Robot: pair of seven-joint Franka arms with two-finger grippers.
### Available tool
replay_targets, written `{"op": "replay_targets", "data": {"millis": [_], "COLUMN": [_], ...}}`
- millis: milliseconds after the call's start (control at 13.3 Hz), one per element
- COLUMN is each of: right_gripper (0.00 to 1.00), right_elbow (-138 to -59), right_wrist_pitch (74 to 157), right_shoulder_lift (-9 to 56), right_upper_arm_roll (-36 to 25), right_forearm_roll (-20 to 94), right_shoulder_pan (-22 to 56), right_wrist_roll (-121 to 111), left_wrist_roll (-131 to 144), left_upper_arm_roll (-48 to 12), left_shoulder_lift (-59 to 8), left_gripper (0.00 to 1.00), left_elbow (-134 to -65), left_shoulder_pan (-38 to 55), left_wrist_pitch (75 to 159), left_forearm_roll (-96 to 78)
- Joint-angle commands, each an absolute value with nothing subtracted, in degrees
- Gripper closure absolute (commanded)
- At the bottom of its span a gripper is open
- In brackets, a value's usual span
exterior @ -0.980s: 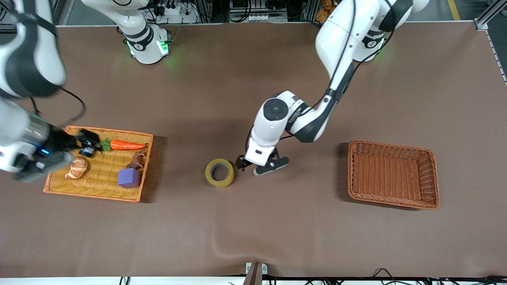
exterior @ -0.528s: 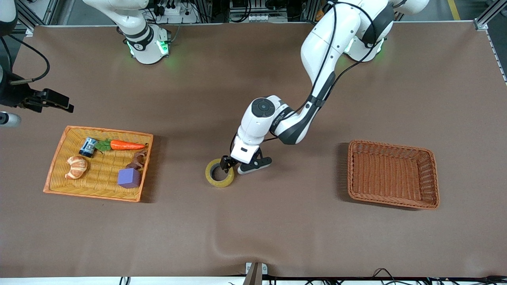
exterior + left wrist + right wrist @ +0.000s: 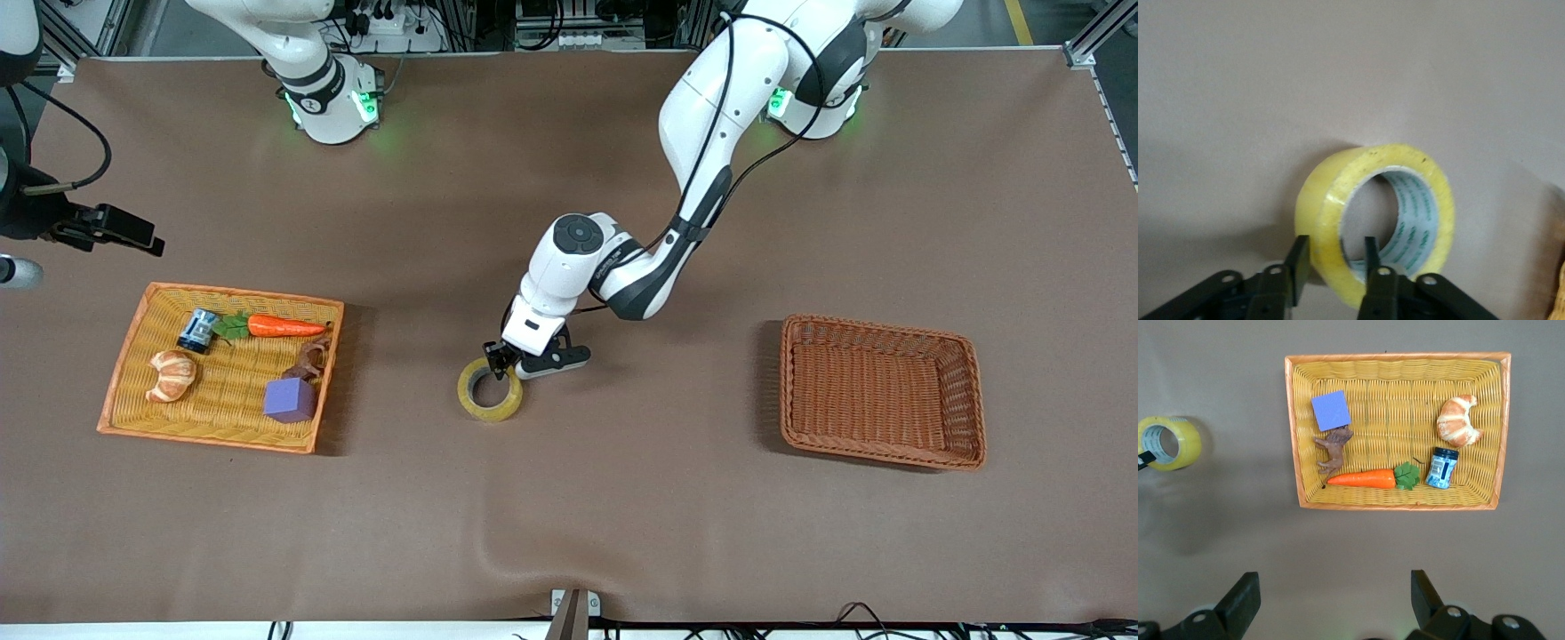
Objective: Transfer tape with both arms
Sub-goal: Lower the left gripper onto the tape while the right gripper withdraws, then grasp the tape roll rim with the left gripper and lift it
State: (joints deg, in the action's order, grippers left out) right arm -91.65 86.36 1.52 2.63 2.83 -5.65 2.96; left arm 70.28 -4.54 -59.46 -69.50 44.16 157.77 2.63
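The tape [image 3: 490,411], a yellowish roll with a grey-white core, lies flat mid-table. It also shows in the left wrist view [image 3: 1431,200] and the right wrist view [image 3: 1188,443]. My left gripper [image 3: 500,360] is down at the roll's rim. In the left wrist view the left gripper [image 3: 1333,250] is open and straddles the roll's wall, one finger outside it and one inside the core. My right gripper [image 3: 133,236] waits in the air over bare table beside the yellow basket. In its own view the right gripper [image 3: 1335,587] is wide open and empty.
A yellow wicker basket [image 3: 124,418] at the right arm's end holds a croissant [image 3: 171,375], carrot [image 3: 284,326], blue can [image 3: 197,330], purple block [image 3: 289,399] and brown toy [image 3: 308,359]. A brown wicker basket [image 3: 791,391] stands at the left arm's end.
My left gripper moved from beside the roll onto its rim and lowered around the wall. The roll shifted slightly. The right arm pulled away from the yellow basket and then held still.
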Motion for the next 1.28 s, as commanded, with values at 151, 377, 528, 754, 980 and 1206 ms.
{"op": "replay_targets", "data": {"millis": [151, 377, 528, 754, 980, 1206], "right_gripper": [0.00, 0.00, 0.00, 0.00, 0.00, 0.00], "right_elbow": [-92.1, -91.1, -89.4, -87.9, -87.8, -87.8], "right_wrist_pitch": [84.0, 83.4, 83.3, 82.0, 81.3, 82.0], "right_shoulder_lift": [-0.6, -0.1, 0.1, -0.2, 0.1, 0.5], "right_upper_arm_roll": [3.3, 3.0, 3.0, 3.2, 3.7, 3.7], "right_forearm_roll": [2.0, 3.1, 3.0, 3.0, 3.0, 3.1], "right_shoulder_pan": [-6.8, -10.7, -12.0, -12.4, -11.4, -10.6], "right_wrist_roll": [4.0, 4.0, 1.4, -2.1, -1.9, -1.9], "left_wrist_roll": [71.3, 71.5, 71.5, 71.1, 69.6, 58.5], "left_upper_arm_roll": [-3.9, -3.7, -3.4, -3.5, -3.4, -3.8], "left_shoulder_lift": [-61.6, -61.8, -58.7, -48.4, -38.6, -31.5], "left_gripper": [0.81, 1.00, 1.00, 1.00, 1.00, 1.00], "left_elbow": [-67.4, -67.8, -69.2, -72.6, -72.9, -77.4], "left_shoulder_pan": [44.6, 44.6, 44.3, 38.4, 33.8, 26.2], "left_wrist_pitch": [158.8, 158.8, 158.4, 149.5, 131.3, 122.3], "left_forearm_roll": [3.0, 3.0, 3.1, 3.3, 3.8, 3.2]}}
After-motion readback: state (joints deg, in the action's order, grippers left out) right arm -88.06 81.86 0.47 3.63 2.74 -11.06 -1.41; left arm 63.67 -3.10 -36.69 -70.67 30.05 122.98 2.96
